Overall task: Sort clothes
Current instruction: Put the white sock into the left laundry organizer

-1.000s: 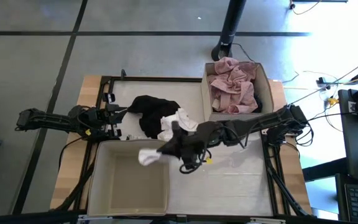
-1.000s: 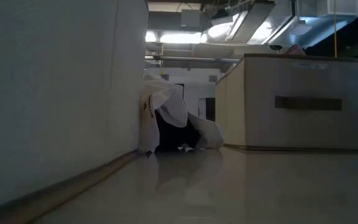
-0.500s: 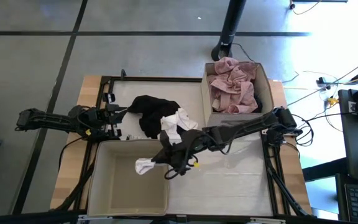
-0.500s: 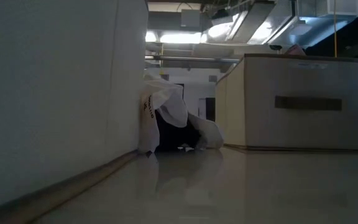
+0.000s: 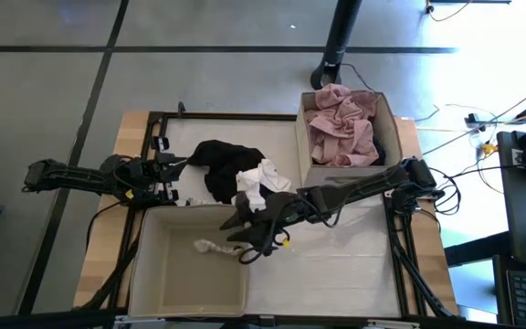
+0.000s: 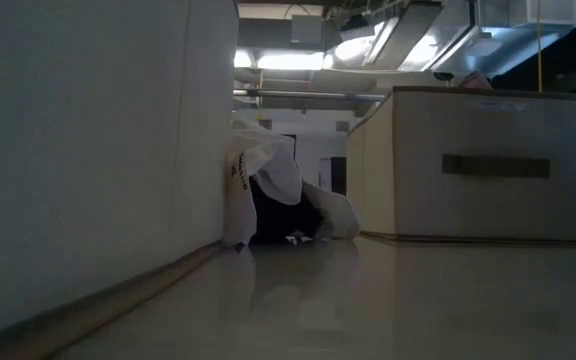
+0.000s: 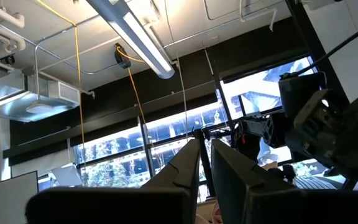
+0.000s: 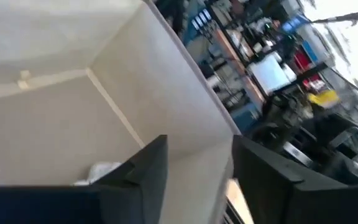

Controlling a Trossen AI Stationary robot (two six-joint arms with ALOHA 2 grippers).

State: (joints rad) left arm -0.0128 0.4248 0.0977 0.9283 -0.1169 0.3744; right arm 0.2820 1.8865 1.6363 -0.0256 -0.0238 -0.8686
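Grey floor tiles surround the wooden desk (image 5: 108,265), where you have two beige boxes: the near one (image 5: 153,274) at front left and the far one (image 5: 386,114) at back right, already full of the dusty pink garment (image 5: 341,123). Your right gripper (image 5: 249,239) hangs over the near box's right rim with its fingers spread, holding nothing. A second ago it carried the small white piece (image 5: 206,246) across that rim; now the piece is falling into the box, just below the gripper, so that item looks sorted. What remains is the heap between the boxes: the black garment (image 5: 213,164) with a white piece (image 5: 261,178) lying on it. Your left gripper (image 5: 167,169) waits at the desk's left edge near that heap, fingers pressed nearly together and empty.
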